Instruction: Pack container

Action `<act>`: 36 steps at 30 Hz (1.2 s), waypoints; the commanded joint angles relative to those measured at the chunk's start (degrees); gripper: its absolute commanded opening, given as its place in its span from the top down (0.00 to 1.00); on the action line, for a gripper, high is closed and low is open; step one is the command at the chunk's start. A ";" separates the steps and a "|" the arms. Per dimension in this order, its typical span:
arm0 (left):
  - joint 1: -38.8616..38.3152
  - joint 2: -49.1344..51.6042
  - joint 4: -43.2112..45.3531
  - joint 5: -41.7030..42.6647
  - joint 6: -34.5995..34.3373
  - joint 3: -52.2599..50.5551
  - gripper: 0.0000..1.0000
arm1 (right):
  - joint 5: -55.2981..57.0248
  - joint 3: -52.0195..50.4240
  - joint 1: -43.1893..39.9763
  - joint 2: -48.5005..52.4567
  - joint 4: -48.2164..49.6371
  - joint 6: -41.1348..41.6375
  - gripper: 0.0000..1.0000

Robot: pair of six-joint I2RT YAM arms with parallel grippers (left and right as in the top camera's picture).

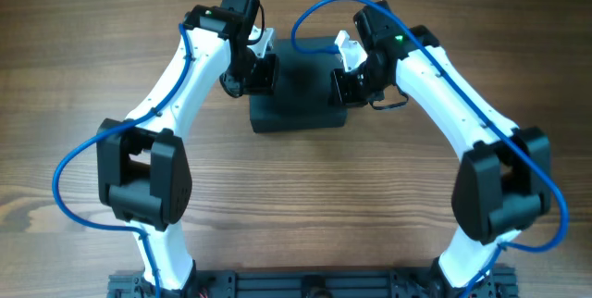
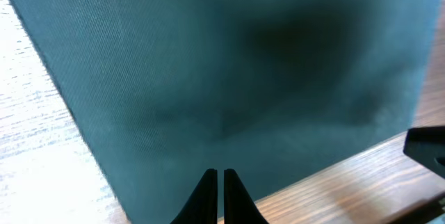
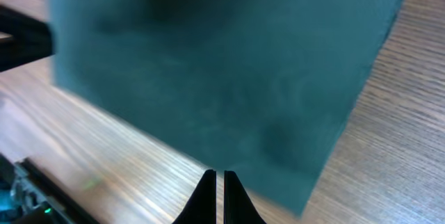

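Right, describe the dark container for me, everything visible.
The container is a dark teal-black, roughly square box with a matte, finely woven-looking surface. It looks closed and lies flat on the wooden table. The left gripper and right gripper sit at its opposite sides, jaws shut, tips at its edges; whether they pinch it cannot be told.

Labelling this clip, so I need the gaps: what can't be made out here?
- Container contents: every view, its dark top covers them.
- Container's far edges: both wrist views, blurred and cut by the frame.
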 commanded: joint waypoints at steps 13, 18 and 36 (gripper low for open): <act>0.13 -6.23 -5.53 -1.07 1.29 -3.87 0.96 | -1.77 0.15 0.09 0.90 -2.03 -8.94 0.95; 0.15 -17.05 -6.23 -6.91 -0.66 -3.87 0.90 | 3.50 0.57 0.02 -8.17 -1.90 -9.92 0.96; 17.40 -52.04 -6.60 -35.12 3.43 -3.87 0.01 | 38.58 4.26 0.02 -53.94 -0.87 -5.05 0.82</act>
